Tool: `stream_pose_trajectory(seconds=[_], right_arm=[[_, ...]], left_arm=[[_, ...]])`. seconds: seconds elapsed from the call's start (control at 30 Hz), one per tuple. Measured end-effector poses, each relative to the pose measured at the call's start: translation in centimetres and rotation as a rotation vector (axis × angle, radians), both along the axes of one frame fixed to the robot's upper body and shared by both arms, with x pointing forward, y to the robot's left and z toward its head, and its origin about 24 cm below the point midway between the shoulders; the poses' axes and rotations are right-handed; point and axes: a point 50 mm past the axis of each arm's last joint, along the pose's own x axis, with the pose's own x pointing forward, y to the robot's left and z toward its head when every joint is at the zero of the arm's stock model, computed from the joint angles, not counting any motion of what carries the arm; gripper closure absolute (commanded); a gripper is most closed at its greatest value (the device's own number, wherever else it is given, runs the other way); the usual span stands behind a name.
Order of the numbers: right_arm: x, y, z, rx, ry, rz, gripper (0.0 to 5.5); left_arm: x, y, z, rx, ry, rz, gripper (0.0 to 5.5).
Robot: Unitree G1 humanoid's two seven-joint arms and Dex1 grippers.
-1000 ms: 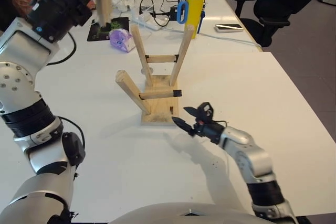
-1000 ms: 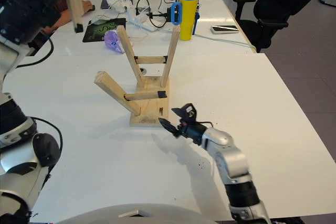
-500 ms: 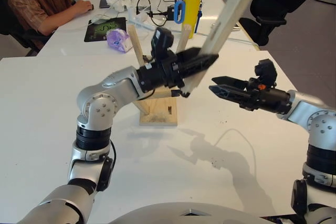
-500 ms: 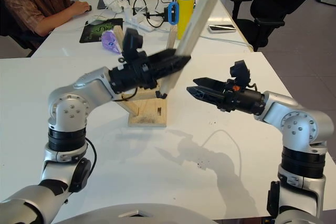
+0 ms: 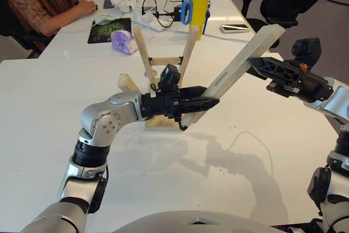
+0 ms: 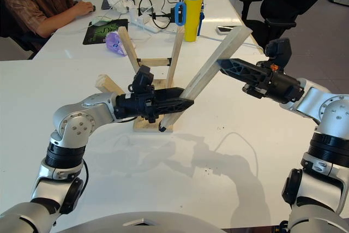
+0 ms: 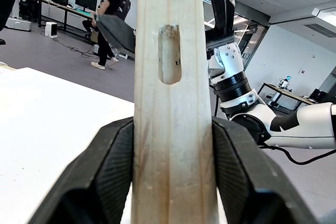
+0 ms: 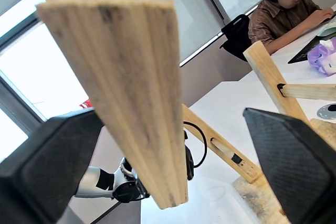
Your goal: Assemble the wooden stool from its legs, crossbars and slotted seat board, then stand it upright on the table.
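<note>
In the head view the left tool is clamping tight on the lower part of a loose wooden leg, which is slanting up and to the right above the table. The right tool is hanging at the upper part of that leg with its jaws spread wide, gripping nothing. Behind the left tool, near the middle of the table, the seat board is lying flat with two legs rising from it and leaning apart, a crossbar joining them. A third leg is tilting off to the left. A yellow bottle is standing farther back, well apart from the stool. In the left wrist view the two black fingers are pressing on either side of the leg, whose face is showing an oval slot, and the fingers of the right tool are standing apart on either side of the far end. In the right wrist view the cut end of the leg is sitting between the open fingers, just beside one and clearly apart from the other, with the seat board and its legs lying beyond.
</note>
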Motion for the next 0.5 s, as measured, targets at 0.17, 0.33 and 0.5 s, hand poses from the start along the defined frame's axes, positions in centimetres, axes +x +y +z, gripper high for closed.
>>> stream_pose_trajectory(seconds=[0.17, 0.33, 0.5], right_arm=[[-0.19, 0.06, 0.34, 0.003, -0.003, 0.036, 1.73], [-0.34, 0.19, 0.38, 0.002, -0.01, 0.073, 2.49], [-0.49, 0.38, 0.39, 0.002, -0.024, 0.099, 3.29]], left_arm=[[-0.41, 0.17, -0.03, 0.014, 0.022, -0.035, 3.44], [-0.38, 0.36, 0.03, 0.018, 0.021, -0.03, 3.44], [-0.4, 0.38, -0.01, 0.021, 0.024, -0.032, 3.44]])
